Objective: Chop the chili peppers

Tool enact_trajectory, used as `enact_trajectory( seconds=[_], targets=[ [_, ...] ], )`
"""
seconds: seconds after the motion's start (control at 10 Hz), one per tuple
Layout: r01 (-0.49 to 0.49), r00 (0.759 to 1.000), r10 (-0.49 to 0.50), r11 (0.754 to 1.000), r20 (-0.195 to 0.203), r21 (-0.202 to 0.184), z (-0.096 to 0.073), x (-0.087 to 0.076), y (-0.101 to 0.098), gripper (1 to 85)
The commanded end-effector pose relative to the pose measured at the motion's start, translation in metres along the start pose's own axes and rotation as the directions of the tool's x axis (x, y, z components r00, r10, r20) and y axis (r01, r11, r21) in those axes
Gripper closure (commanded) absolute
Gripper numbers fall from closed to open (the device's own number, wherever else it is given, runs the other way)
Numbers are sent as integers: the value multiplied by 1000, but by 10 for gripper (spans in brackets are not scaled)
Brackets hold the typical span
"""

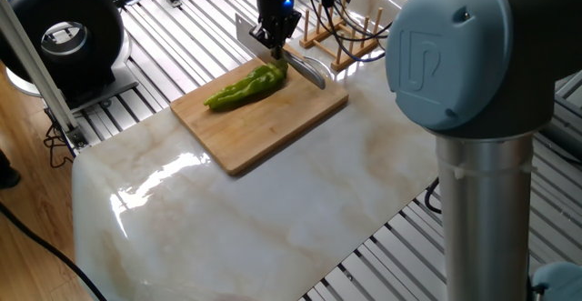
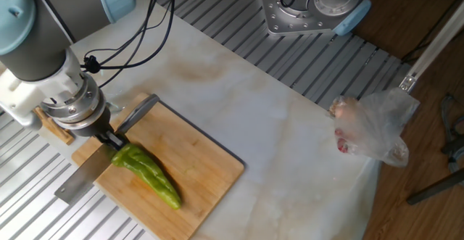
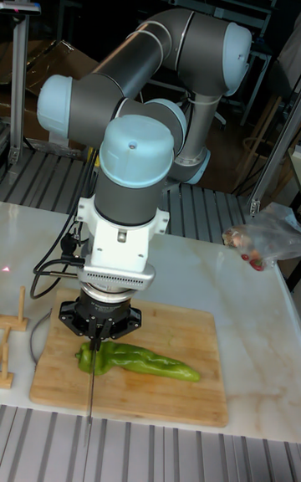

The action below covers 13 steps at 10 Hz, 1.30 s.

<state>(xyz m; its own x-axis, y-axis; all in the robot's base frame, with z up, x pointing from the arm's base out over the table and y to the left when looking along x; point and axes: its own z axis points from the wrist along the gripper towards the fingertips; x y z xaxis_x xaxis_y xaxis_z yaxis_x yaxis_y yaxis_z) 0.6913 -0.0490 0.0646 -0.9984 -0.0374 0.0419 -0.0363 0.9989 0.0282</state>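
Thick grey arm [image 3: 159, 51] with round light-blue caps on its joints. White ring above a small black end effector [image 3: 99, 333]. Black cables [image 2: 138, 33] along the side.

Both fixed views bright and even; glare patch on the marble table [image 1: 164, 169] near its left edge, more sheen far right by the wooden rack [image 1: 341, 28]; shadows soft and short; big arm joint [image 1: 455, 55] in the near right slightly soft; tall fixed view dimmer, background dark, tabletop well lit; no obvious blur on the cutting board [image 3: 167, 365].
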Motion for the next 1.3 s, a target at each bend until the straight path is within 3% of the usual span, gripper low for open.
enact_trajectory(
  seconds=[0.0,0.8,1.2],
  targets=[
    [11,1000,-11,1000,9,-17,0,0,2,843],
    [24,1000,-24,999,9,-34,6,-5,-2,843],
    [46,999,-46,998,-2,-44,-9,3,-10,843]
  ],
)
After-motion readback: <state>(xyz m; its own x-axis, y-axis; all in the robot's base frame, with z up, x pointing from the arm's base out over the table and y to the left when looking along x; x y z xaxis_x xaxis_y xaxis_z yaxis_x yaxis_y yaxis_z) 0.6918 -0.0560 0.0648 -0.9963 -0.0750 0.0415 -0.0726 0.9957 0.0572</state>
